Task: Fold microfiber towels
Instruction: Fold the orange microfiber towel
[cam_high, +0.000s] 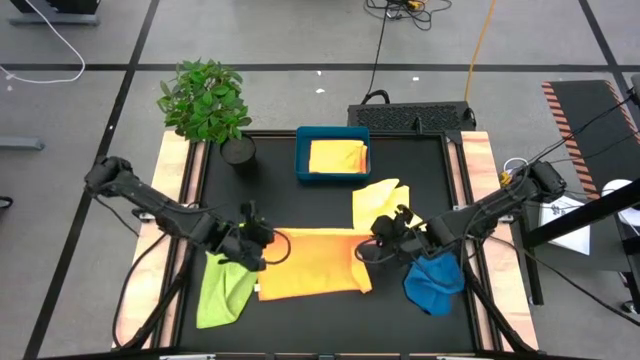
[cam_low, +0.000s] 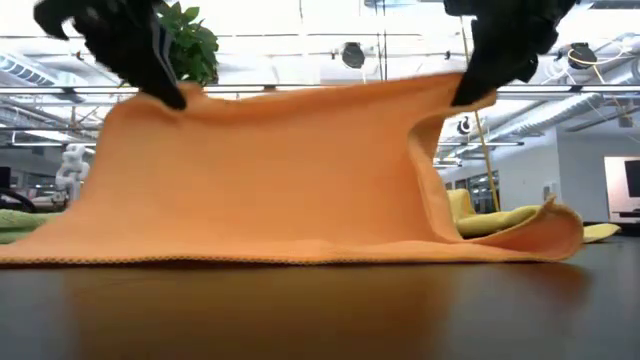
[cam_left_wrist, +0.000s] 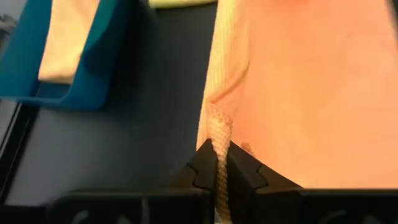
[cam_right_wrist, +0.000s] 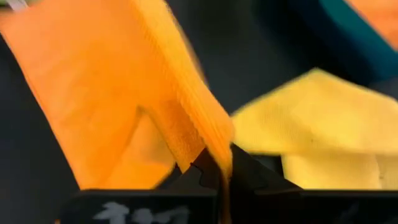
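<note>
1. Left wrist view: the left gripper (cam_left_wrist: 219, 177) is seen clamped on a pinched corner of the orange towel (cam_left_wrist: 311, 93), whose hem is bunched between the jaws.
2. The right gripper (cam_right_wrist: 214, 171) is likewise closed on the opposite corner of the same towel, the edge draped over its fingers.
3. In the low view, one long edge of the orange towel (cam_low: 280, 180) is held up between both grippers while the other edge rests on the counter (cam_low: 320, 310).
4. From above, the orange towel (cam_high: 315, 262) lies at mid-counter, with the lime green towel (cam_high: 225, 290) beside the left gripper (cam_high: 250, 240) and the blue towel (cam_high: 435, 282) beside the right gripper (cam_high: 385, 238).
5. The pale yellow towel (cam_high: 380, 200) lies behind, and a golden towel (cam_high: 338, 157) sits in the teal tray (cam_high: 300, 160).
6. For a neat fold, both corners should probably be carried level and at equal pace, so the lifted edge is laid squarely onto the resting edge.
7. Tension should be kept light; a hard pull would likely drag the cloth across the smooth dark counter.
8. The cloth looks soft, limp and finely ribbed, with a stitched hem.
</note>
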